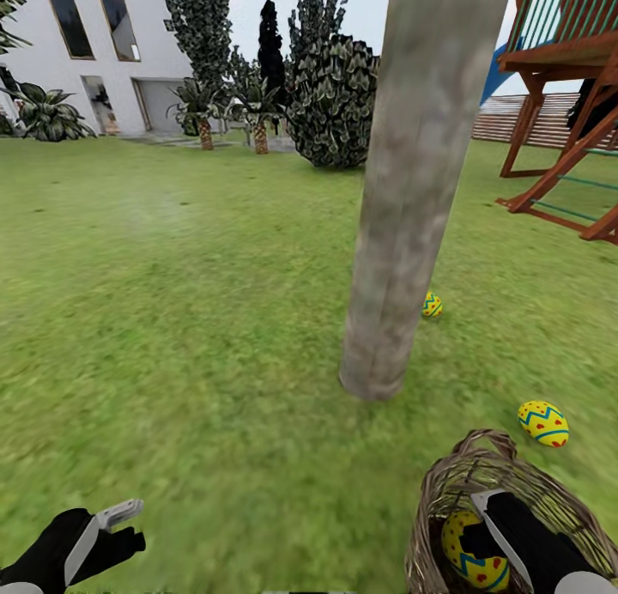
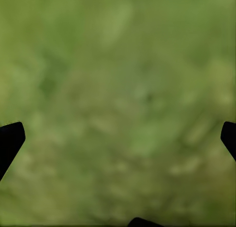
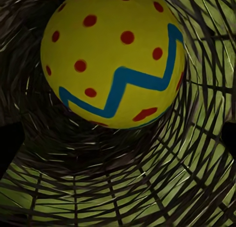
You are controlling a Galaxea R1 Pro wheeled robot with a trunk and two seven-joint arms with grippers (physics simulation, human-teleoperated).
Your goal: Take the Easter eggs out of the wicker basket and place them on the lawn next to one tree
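A thick grey-brown tree (image 1: 403, 190) trunk rises from the lawn (image 1: 172, 319) just ahead. One Easter egg (image 1: 432, 305) lies at the trunk's far right side, and a second egg (image 1: 543, 423) rests on the grass to the right. The wicker basket (image 1: 433, 517) stands at the lower right with the third egg (image 1: 475, 553) inside. My right gripper (image 1: 486, 525) reaches down into the basket, open, close above that egg (image 3: 113, 59) without touching it. My left gripper (image 1: 133, 525) hovers open over bare grass (image 2: 118, 89) at the lower left.
A red wooden play frame (image 1: 566, 105) stands at the right. A large dark bush (image 1: 330, 105), cypresses and small palms line the far lawn edge before a white house (image 1: 94, 53). Wide grass stretches to the left of the trunk.
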